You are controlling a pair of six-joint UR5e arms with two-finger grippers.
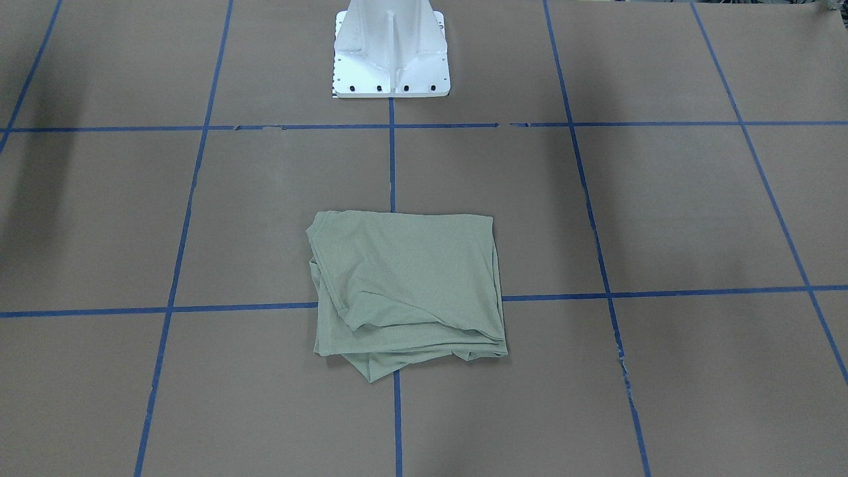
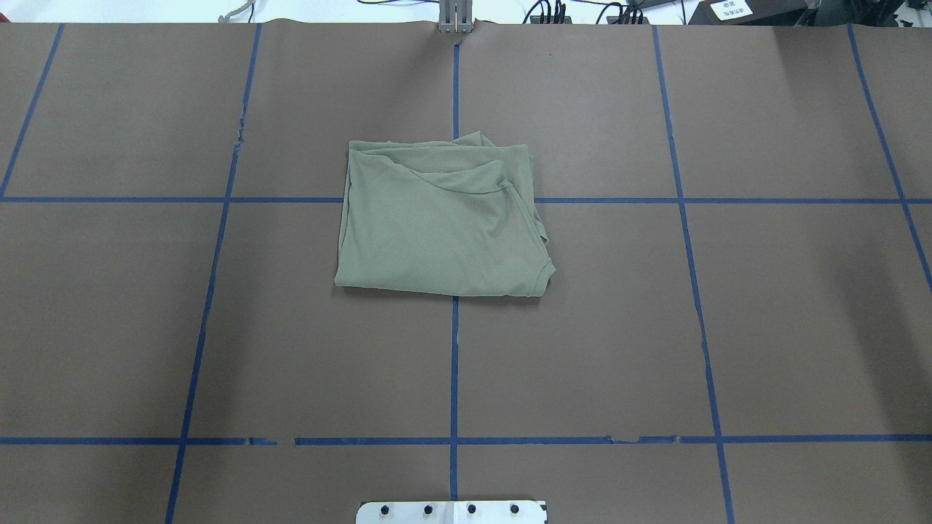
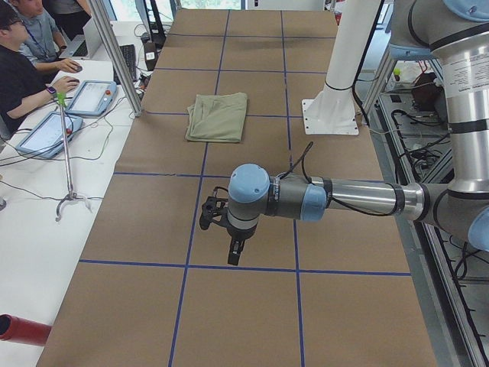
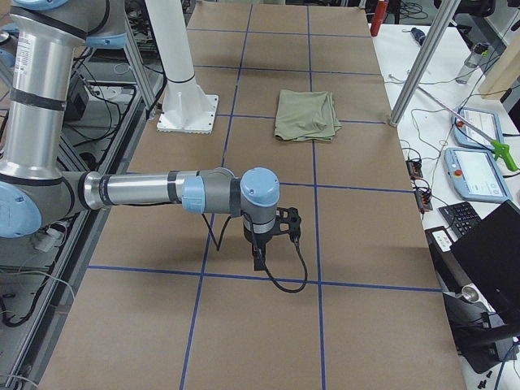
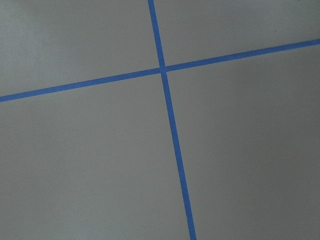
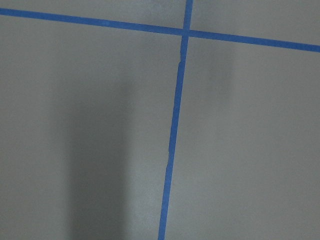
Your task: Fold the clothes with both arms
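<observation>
The pale sage-green shirt [image 1: 407,285] lies folded into a rough rectangle on the middle of the brown table, with loose layers at its far edge in the overhead view [image 2: 440,218]. It also shows in the left side view [image 3: 218,116] and the right side view [image 4: 306,114]. Both arms are held away from it, off toward the table's ends. My left gripper [image 3: 233,251] hangs above bare table; I cannot tell if it is open or shut. My right gripper [image 4: 258,258] also hangs above bare table, state unclear. Both wrist views show only table and blue tape.
The white pedestal base [image 1: 391,59] stands at the robot's side of the table, behind the shirt. Blue tape lines [image 2: 454,364] grid the brown surface. Operators [image 3: 23,73] sit with tablets [image 3: 92,95] at a side bench; more tablets [image 4: 475,175] lie there.
</observation>
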